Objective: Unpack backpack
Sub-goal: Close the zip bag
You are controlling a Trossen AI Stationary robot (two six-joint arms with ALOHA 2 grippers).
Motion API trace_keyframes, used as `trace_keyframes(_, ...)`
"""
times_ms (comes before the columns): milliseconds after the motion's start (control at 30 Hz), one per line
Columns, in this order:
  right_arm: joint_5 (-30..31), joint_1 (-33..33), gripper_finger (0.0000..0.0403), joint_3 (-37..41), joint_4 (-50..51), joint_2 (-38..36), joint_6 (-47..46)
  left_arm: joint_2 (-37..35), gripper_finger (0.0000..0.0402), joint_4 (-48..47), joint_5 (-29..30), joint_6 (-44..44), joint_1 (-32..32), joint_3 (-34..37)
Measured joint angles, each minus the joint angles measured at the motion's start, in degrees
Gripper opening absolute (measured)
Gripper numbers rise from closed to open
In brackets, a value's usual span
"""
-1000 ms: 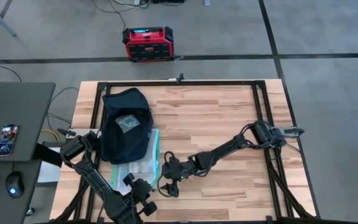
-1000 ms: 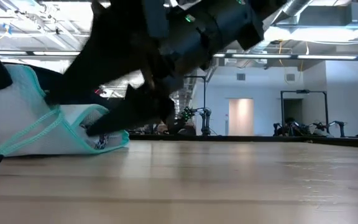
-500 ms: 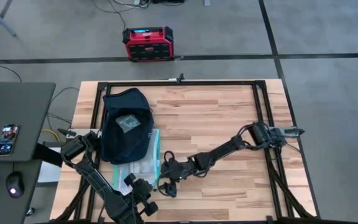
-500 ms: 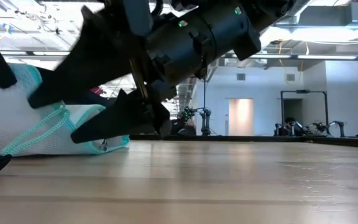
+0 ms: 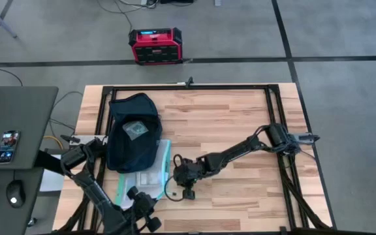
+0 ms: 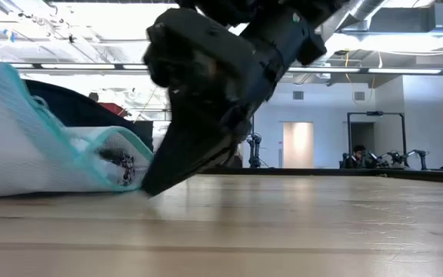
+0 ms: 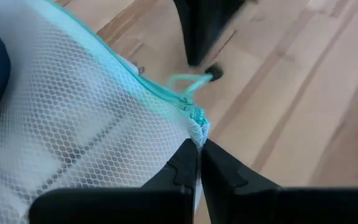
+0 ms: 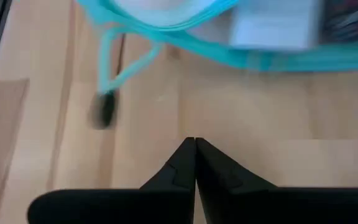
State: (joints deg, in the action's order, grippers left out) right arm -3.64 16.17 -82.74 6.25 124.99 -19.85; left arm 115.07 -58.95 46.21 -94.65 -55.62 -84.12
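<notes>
We find mesh pouch [image 7: 73,118] contents blurred and unreadable, backpack [image 6: 83,108] largely hidden behind it in low view, left arm cut off by high view's edge

Grey floor [image 5: 344,39] crossed by dark lines, with a red-black box [image 5: 155,46] standing on it beyond the wooden table [image 5: 227,111]. A grey desk [image 5: 18,111] at the side carried a phone [image 5: 6,146] and a mouse [image 5: 15,193]. Level view showed a pale-walled hall with a ceiling light strip [image 6: 406,70] and a door [image 6: 297,144].

Dark navy backpack [image 5: 133,131] with clear plastic packet in it, flat on the table's left side.
</notes>
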Motion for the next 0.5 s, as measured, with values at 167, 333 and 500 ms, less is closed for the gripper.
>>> trace_keyframes(167, -1.1, -2.3, 0.0000, 0.0, 2.7, -2.5, 3.5, 0.0, 0.0000, -0.4, 4.0, -5.5, -2.8, 0.0)
trace_keyframes(333, -3.5, -4.5, 0.0000, 0.0, 6.7, -3.2, 4.7, 0.0, 0.0000, -0.2, 4.1, -7.4, -3.8, 0.0)
trace_keyframes(500, -14.5, -2.6, 0.0001, 0.0, -0.2, -3.0, 0.6, 0.0, 0.0000, -0.9, 4.2, -7.1, -3.0, 0.0)
